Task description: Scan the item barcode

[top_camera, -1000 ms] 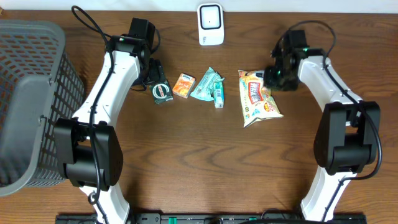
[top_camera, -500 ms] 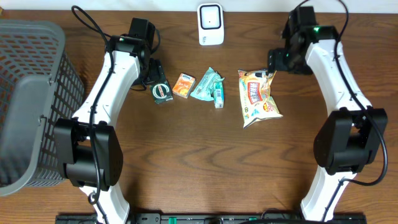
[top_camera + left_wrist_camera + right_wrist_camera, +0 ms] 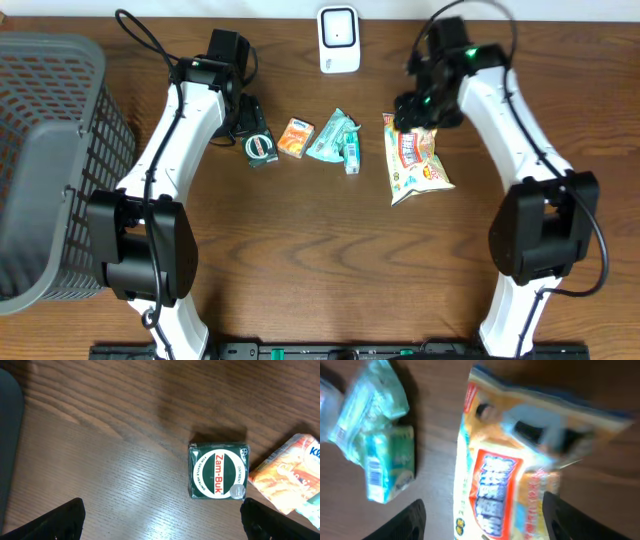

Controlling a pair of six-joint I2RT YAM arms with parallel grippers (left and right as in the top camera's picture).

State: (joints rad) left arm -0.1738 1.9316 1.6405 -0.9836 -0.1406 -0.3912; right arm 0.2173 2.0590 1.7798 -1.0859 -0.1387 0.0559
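R pincer [image 3: 411, 108] now over snack bag [image 3: 416, 165] edge

Overhead camera sits above the table [image 3: 300, 260], looking straight down, far enough back to take in both my arms, the basket [image 3: 50, 150] on my left and the scanner [image 3: 339, 38] at the far edge. My left wrist camera points down, close over the wood. The green tin [image 3: 218, 471] is right of centre, the orange packet [image 3: 280, 480] is cut off by the right edge, and my left fingers [image 3: 50, 520] are dark in the bottom corners. My right wrist camera is also down and close, and blurred. It shows the snack bag [image 3: 520, 475] and the teal packet [image 3: 380, 445], with my right fingers [image 3: 405, 522] low in frame. The overhead view shares all four items, small, in one row.
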